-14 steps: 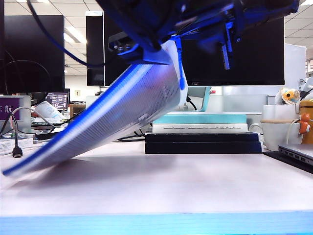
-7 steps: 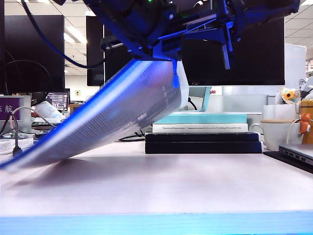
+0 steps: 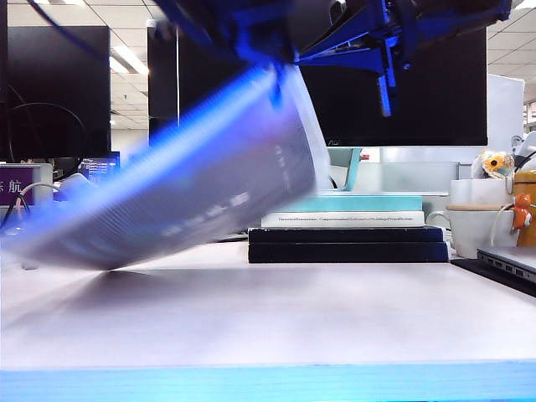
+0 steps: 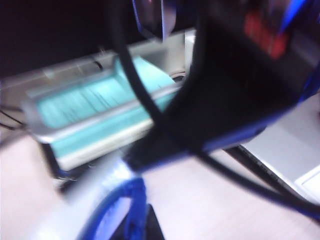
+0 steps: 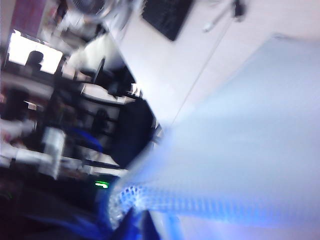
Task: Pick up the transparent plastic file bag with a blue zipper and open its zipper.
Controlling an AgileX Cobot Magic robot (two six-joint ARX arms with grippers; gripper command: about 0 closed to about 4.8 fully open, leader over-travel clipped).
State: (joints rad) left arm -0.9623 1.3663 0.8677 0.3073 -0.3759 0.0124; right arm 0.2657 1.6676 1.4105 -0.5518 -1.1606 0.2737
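The file bag (image 3: 201, 184) hangs tilted above the table, its high corner under the two arms and its low end to the left, smeared by motion. Its blue zipper (image 3: 209, 109) runs along the upper edge. In the exterior view my left gripper (image 3: 264, 50) and right gripper (image 3: 327, 54) meet at that high corner. The left wrist view shows my left gripper (image 4: 140, 222) shut, with the blue pull cord (image 4: 131, 200) looped at its tip. My right gripper (image 5: 142, 222) is shut on the bag's gridded edge (image 5: 150, 197); the pouch (image 5: 240, 150) spreads away from it.
A stack of books (image 3: 347, 230) lies behind the bag. White mugs (image 3: 473, 222) and a laptop corner (image 3: 511, 260) are at the right. Monitors (image 3: 402, 100) stand behind, with cables (image 3: 17, 209) at the left.
My left gripper has shut on the pull cord and moved left along the bag's top edge. The bag's low end has swung up. The right gripper has stayed put.
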